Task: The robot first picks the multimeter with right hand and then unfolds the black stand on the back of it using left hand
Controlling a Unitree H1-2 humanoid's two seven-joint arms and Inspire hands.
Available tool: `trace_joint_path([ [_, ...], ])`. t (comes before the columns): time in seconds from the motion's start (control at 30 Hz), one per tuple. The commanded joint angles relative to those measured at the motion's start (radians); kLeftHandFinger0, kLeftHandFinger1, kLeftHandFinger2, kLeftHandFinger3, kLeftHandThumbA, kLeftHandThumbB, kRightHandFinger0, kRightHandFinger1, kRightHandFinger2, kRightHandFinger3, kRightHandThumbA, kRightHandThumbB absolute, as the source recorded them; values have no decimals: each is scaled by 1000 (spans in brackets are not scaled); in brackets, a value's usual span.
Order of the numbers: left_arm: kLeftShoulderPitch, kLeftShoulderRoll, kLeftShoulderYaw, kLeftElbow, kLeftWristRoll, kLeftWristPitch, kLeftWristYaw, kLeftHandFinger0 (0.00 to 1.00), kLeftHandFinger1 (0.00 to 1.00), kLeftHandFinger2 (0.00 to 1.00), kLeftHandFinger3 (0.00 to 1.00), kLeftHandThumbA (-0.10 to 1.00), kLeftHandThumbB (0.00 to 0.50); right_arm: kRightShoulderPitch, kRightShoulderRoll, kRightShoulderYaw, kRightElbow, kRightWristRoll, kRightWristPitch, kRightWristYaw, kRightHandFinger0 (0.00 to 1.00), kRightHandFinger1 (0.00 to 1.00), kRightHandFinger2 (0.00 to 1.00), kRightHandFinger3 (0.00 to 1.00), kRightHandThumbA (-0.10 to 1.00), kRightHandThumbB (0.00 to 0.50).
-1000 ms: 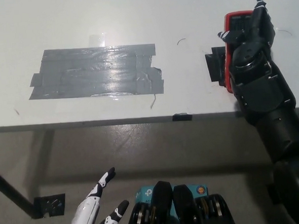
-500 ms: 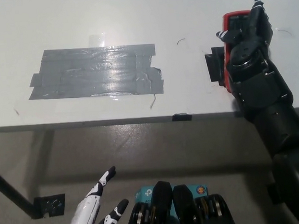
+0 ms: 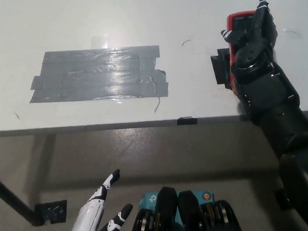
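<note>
The red multimeter lies on the white table at the far right. Only its top end and left rim show. My black right hand lies flat on top of it, fingers stretched out along it and thumb at its left rim, not closed around it. Black tape shows at the multimeter's left side and is stuck to the table. My white left hand rests low at the lower left, below the table's edge, with fingers apart and holding nothing.
A wide patch of grey tape is stuck to the table's middle left. The front edge of the table runs across the picture, with a small black piece on it. Below the edge is floor.
My right hand has moved slightly left, and the multimeter has shifted with it. The left hand has stayed in place.
</note>
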Motion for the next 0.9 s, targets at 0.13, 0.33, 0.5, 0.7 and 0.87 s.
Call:
trace_joint_path([
  [0.13, -15, 15, 10, 0, 11, -56, 35, 1000, 1000, 1000, 1000, 976, 104, -26, 18, -40, 66, 70, -50, -18, 1000, 1000, 1000, 1000, 586, 449],
  [0.33, -15, 17, 14, -2, -5, -55, 30, 1000, 1000, 1000, 1000, 969, 103, 18, 18, 59, 148, -6, -108, -96, 4, 13, 138, 335, -59, 303],
  [0.5, -19, 22, 22, -7, -4, -51, 29, 1000, 1000, 1000, 1000, 971, 93, 22, 34, 74, 163, 2, -164, -136, 0, 23, 193, 284, -100, 259],
  [0.7, -16, 19, 25, 1, -11, -58, 30, 1000, 1000, 1000, 1000, 947, 90, 31, 32, 56, 162, 32, -205, -136, 1, 148, 453, 489, -100, 271],
  [0.87, -4, 20, 26, 1, -4, -66, 35, 1000, 1000, 1000, 1000, 942, 90, 57, 35, 60, 168, 25, -285, -171, 0, 202, 544, 636, -100, 273],
])
